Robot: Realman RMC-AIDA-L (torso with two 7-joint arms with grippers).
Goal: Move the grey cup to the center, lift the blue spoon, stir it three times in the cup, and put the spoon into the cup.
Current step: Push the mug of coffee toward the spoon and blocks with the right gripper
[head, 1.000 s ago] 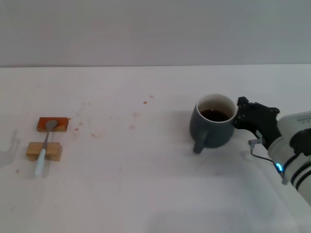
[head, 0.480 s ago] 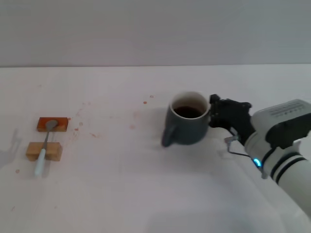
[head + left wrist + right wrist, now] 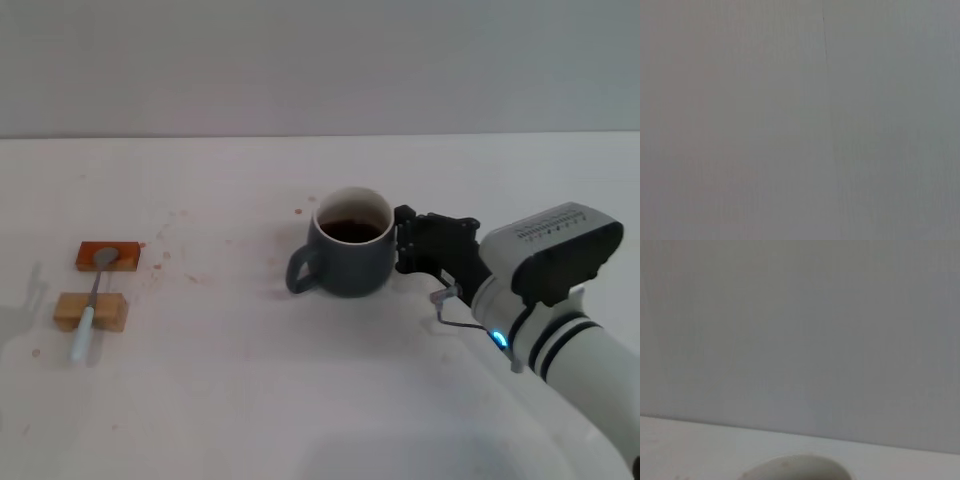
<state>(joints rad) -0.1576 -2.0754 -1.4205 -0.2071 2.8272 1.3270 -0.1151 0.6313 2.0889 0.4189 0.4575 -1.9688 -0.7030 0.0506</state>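
Note:
The grey cup (image 3: 345,262) holds dark liquid and stands near the table's middle, with its handle pointing to the left. My right gripper (image 3: 402,242) is at the cup's right side, with its black fingers closed against the cup's wall. The cup's pale rim shows at the edge of the right wrist view (image 3: 795,467). The blue spoon (image 3: 84,330) lies at the far left. Its metal bowl rests on an orange-brown block (image 3: 120,256) and its handle lies across a tan block (image 3: 112,312). The left gripper is out of view.
The white table (image 3: 220,400) has a few small brown stains (image 3: 298,211) left of the cup. A grey wall stands behind the table's far edge. The left wrist view shows only a grey surface.
My right gripper has pushed the cup to the left, from the right part of the table to near the middle. The cup's handle has turned from front-left to left. The spoon has not moved.

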